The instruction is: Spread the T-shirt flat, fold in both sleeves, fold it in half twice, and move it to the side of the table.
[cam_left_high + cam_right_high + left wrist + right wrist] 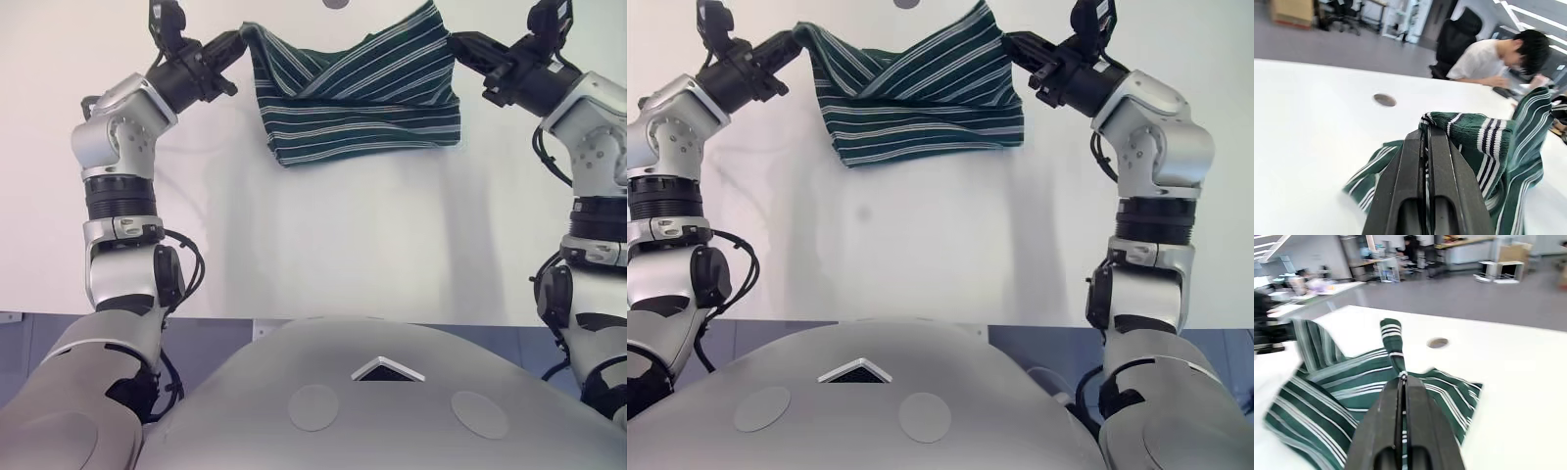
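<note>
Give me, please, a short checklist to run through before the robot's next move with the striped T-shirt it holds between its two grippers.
1. Left gripper shut on a T-shirt corner: ok, the cloth is pinched between closed fingers.
2. Right gripper shut on the opposite corner: ok.
3. T-shirt spread flat: not ok, it hangs bunched between the grippers, with layers crossing over.
4. Both sleeves located: cannot tell, the folds hide them.
5. Lower edge lifted off the table: cannot tell.
</note>
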Motion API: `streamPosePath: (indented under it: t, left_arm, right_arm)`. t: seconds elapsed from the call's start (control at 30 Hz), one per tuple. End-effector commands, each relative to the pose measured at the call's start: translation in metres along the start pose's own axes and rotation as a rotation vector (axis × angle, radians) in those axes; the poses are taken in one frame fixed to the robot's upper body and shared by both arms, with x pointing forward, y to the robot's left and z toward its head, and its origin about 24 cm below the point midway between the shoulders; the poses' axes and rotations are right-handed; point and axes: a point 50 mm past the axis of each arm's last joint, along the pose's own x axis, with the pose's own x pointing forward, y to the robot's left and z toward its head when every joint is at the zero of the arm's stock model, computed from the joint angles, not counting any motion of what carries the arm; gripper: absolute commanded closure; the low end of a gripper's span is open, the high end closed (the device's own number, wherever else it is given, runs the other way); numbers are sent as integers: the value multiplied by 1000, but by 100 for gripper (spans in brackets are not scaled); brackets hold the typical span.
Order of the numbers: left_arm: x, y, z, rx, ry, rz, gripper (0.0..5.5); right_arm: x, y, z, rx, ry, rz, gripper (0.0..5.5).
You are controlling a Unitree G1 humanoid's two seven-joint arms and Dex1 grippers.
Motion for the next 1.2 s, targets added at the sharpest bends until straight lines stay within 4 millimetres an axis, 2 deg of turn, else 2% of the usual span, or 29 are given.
streamPosePath:
  t: [0.03,0.13,0.2,0.23,0.3,0.33,0.4,0.43,0.47,0.5,0.57,0.67,0.77,0.8,0.83,0.9,0.93,1.0,1.03,1.1,1.13,1.2]
  left_arm:
    - [12,10,-6,66,72,119,550]
    - [20,14,-12,108,109,173,550]
    - [25,15,-14,125,114,201,512]
    - [26,17,-16,155,124,220,481]
    - [24,23,-16,275,130,286,461]
    - [21,22,-9,335,79,287,461]
    - [19,-1,3,417,-22,117,459]
    - [20,-20,2,443,-14,-35,479]
    - [21,-40,-6,501,59,-184,499]
    - [22,-53,-23,644,188,-288,519]
    - [18,-63,-54,883,415,-428,548]
    - [14,-53,-72,1040,582,-439,548]
    - [13,-25,-74,1232,734,-358,548]
    - [14,-16,-71,1303,770,-330,548]
    - [19,-5,-63,1416,794,-276,548]
    - [32,6,-45,1587,789,-174,548]
    - [42,6,-35,1653,752,-121,548]
    - [59,1,-26,1737,666,-58,548]
    - [64,0,-24,1760,625,-31,548]
    - [62,1,-22,1729,502,24,548]
    - [58,2,-18,1719,430,52,550]
    - [41,2,-6,1672,236,67,519]
  right_arm:
    - [24,-26,-11,41,5,-182,546]
    - [38,-38,-25,51,44,-284,546]
    - [45,-40,-29,30,50,-320,510]
    - [46,-41,-30,-12,50,-345,475]
    - [44,-45,-22,-203,20,-428,473]
    - [43,-45,-18,-306,5,-439,473]
    - [44,-38,-21,-417,31,-358,494]
    - [47,-34,-27,-451,67,-302,509]
    - [52,-30,-32,-482,109,-264,536]
    - [59,-26,-36,-517,151,-231,550]
    - [72,-17,-42,-591,253,-156,550]
    - [77,-10,-64,-660,459,-51,550]
    - [60,-10,-90,-850,685,147,550]
    - [51,-4,-99,-862,748,283,550]
    - [43,13,-105,-841,750,462,550]
    - [48,57,-98,-758,597,646,550]
    - [57,80,-88,-707,481,671,550]
    - [69,109,-69,-636,319,648,550]
    - [72,113,-63,-621,282,604,550]
    - [71,106,-52,-611,219,455,550]
    - [69,100,-47,-622,193,381,529]
    - [58,88,-36,-666,125,277,495]
